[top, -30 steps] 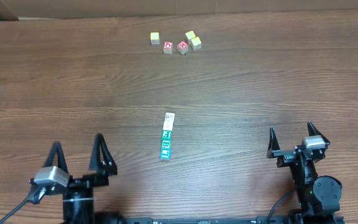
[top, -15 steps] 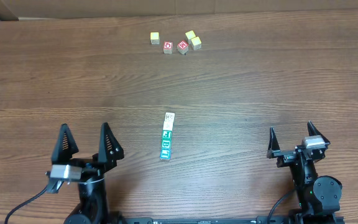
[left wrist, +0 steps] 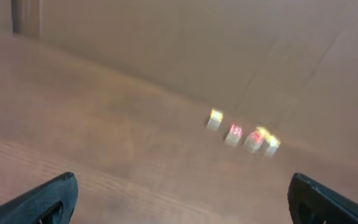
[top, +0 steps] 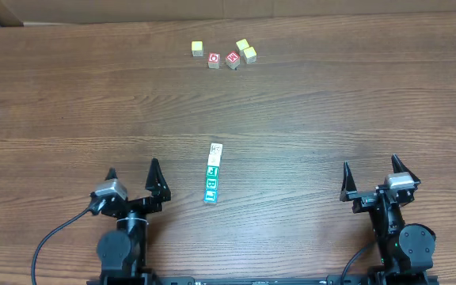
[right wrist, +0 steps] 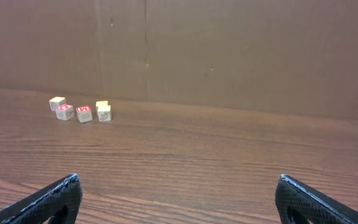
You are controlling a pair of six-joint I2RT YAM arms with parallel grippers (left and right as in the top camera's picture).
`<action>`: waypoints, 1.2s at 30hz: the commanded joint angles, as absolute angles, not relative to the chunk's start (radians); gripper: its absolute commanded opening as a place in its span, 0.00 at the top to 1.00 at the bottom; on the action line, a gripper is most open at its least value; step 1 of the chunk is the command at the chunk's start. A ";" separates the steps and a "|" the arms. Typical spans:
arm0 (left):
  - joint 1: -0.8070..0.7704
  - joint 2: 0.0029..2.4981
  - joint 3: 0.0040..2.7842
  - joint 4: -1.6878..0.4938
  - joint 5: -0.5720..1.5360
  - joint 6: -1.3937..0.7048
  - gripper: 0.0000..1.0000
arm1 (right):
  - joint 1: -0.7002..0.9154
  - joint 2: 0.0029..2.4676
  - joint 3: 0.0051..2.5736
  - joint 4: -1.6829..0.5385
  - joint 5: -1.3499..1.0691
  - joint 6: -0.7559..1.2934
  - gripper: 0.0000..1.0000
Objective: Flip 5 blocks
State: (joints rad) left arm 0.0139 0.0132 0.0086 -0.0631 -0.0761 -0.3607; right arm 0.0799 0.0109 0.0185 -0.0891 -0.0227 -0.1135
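A brown wooden bench [top: 331, 103] carries a row of five tiny white and teal printed-symbol cubes [top: 212, 172] near its middle. They lie end to end, and the line runs from the near side toward the far side, leaning slightly right as it goes. Well behind it, near the far edge, sits a loose cluster: a plain yellow cube [top: 197, 48] leftmost, two red-faced cubes [top: 214, 59] beside it, and two more yellow cubes [top: 249, 55] at the right end. The black left pincer [top: 133, 168] stands at the near edge just left of the row. The black right pincer [top: 370, 163] is well off to the row's right. A brown cardboard wall [right wrist: 229, 50] rises behind the bench.
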 commanded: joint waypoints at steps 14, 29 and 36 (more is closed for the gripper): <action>0.015 0.004 0.005 -0.071 -0.070 -0.276 0.00 | 0.077 0.003 0.008 -0.082 -0.028 -0.121 0.00; 0.015 0.004 0.005 -0.071 -0.070 -0.276 0.00 | 0.077 0.003 0.008 -0.082 -0.028 -0.120 0.00; 0.015 0.004 0.005 -0.071 -0.070 -0.276 0.00 | 0.077 0.003 0.008 -0.082 -0.028 -0.121 0.00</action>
